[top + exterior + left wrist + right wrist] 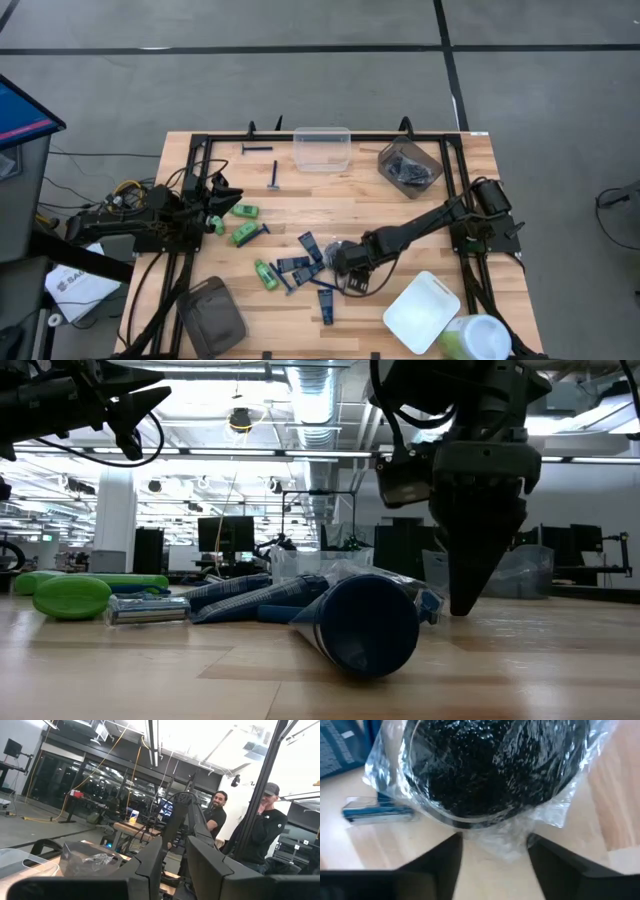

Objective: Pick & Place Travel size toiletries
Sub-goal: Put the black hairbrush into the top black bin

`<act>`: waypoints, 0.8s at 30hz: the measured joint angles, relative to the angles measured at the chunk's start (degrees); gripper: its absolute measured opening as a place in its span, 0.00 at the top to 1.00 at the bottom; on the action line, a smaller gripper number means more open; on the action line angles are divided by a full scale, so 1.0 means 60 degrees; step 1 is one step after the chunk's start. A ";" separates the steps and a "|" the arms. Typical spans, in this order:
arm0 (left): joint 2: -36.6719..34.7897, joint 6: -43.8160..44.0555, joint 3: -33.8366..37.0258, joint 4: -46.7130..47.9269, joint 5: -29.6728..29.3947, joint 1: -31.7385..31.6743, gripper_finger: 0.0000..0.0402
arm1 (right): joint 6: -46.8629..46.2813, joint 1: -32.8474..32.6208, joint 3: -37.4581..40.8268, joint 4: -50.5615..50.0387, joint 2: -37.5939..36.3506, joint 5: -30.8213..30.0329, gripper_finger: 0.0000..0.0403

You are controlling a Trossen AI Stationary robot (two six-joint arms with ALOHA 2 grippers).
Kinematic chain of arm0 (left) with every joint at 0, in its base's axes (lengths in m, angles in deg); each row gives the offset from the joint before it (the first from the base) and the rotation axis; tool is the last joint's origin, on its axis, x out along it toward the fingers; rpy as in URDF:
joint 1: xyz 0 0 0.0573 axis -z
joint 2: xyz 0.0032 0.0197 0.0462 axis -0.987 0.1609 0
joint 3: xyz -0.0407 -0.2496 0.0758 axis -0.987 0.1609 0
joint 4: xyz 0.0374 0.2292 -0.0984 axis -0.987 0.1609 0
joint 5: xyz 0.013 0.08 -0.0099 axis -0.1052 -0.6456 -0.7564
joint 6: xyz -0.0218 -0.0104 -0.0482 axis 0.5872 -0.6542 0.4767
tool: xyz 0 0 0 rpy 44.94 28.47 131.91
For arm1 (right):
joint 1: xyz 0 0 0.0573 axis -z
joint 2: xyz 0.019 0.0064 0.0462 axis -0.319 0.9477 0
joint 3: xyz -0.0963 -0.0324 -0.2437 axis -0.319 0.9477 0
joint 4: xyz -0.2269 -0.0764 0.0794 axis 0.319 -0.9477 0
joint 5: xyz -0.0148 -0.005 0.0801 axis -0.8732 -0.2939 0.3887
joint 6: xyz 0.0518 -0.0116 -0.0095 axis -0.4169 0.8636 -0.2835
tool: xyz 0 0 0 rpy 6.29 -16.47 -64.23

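Because the right gripper (492,852) hangs low over the wooden table (420,210), its two dark fingers spread just short of a round dark disc sealed in crinkled clear plastic wrap (495,767), that disc looks like the item in hand; the fingers straddle the wrap's loose edge and do not yet pinch it; the disc lies just ahead of the fingertips, flat on the wood. It will probably handle as a light thing, firm in its body but slippery and yielding at its film; a grip on the film alone could slide or tear, so the surer hold seems to be across the disc's own rim, the jaws closing on its opposite edges. Beside the disc lies a thin blue razor in a clear sleeve (377,812), near enough to be dragged along; just beyond the pincer sit several flat dark navy tubes (305,262). The bright green mini bottles (245,232) lie well away from it, nearer the left gripper (222,203), which waits raised above the table's left side, its fingers close together and holding nothing.
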 joint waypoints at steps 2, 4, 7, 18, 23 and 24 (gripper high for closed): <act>0.0000 0.0000 0.0000 -0.0002 -0.0002 0.0000 0.79 | -0.0047 0.0047 0.0004 -0.0053 0.0006 -0.0003 0.61; 0.0000 0.0002 0.0000 -0.0002 -0.0002 0.0000 0.79 | -0.0157 0.0078 0.0013 -0.0107 0.0007 -0.0016 0.74; 0.0000 0.0000 0.0000 -0.0003 -0.0005 0.0003 0.79 | -0.0178 0.0176 0.0023 -0.0186 0.0009 -0.0023 0.92; 0.0000 -0.0022 0.0000 -0.0011 -0.0015 0.0000 0.79 | -0.0178 0.0177 0.0037 -0.0184 -0.0834 0.0112 0.99; 0.0000 -0.0026 0.0000 -0.0010 -0.0017 0.0000 0.79 | -0.0178 0.0381 0.0037 -0.0292 -0.1766 0.0075 1.00; 0.0000 -0.0026 0.0000 -0.0010 -0.0017 0.0002 0.79 | -0.0178 0.0451 0.0037 -0.0295 -0.1971 0.0058 1.00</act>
